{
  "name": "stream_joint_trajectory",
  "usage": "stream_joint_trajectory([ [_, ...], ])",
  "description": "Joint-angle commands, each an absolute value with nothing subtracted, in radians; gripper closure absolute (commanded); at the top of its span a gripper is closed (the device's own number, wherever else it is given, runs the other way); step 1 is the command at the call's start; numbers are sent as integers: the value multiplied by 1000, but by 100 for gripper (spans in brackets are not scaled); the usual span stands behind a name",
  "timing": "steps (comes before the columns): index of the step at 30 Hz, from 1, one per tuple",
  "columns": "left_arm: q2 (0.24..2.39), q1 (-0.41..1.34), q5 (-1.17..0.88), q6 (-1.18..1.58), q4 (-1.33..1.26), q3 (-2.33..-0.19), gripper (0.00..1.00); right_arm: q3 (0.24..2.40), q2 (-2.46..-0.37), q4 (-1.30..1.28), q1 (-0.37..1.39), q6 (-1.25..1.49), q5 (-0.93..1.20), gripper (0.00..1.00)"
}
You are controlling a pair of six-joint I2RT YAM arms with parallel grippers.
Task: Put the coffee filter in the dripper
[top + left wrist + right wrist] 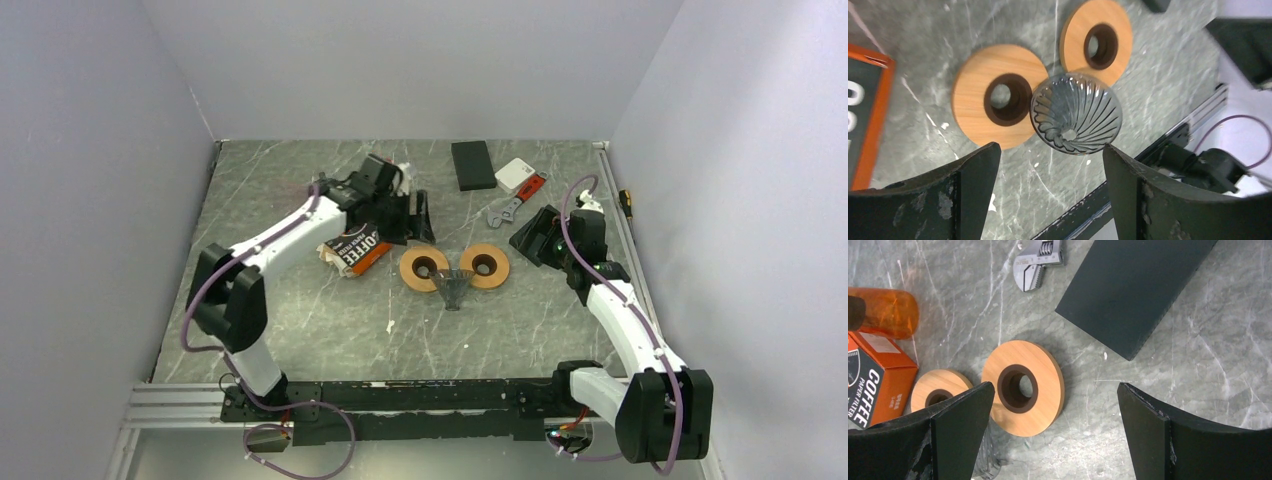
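Your dripper [1075, 113], a clear ribbed glass cone, sits just near of two wooden rings [408, 268]; the orange-and-black coffee filter box [355, 250] lies left of them.

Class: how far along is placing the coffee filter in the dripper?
Done: nothing yet; the glass dripper sits empty. In hand: nothing; left pincer and right pincer are open and empty. Left: get a filter, presumably from the coffee filter box, and seat it.
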State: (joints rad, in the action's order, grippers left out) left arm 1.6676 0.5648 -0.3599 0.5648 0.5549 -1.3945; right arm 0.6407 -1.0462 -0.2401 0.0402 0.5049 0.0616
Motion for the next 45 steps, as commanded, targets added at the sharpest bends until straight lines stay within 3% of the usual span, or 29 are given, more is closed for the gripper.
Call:
stream_joint_trajectory([
  [1, 1748, 656, -209, 607, 705, -1470, 20, 698, -1051, -230, 40, 501, 78, 0],
  [17, 1888, 728, -342, 770, 615, -1420, 23, 683, -1054, -206, 40, 552, 156, 0],
  [23, 1923, 728, -422, 798, 560, -1397, 38, 693, -1066, -210, 40, 596, 155, 0],
  [27, 1925, 728, -431, 806, 544, -1383, 43, 710, -1068, -211, 39, 603, 158, 0],
  [33, 1916, 728, -430, 778, 530, -1400, 67, 714, -1058, -205, 39, 616, 144, 0],
  [39, 1866, 726, -446, 746, 495, -1429, 84, 752, -1079, -213, 39, 622, 157, 0],
  [45, 1765, 642, -492, 727, 429, -1407, 87, 790, -1105, -199, 39, 627, 179, 0],
])
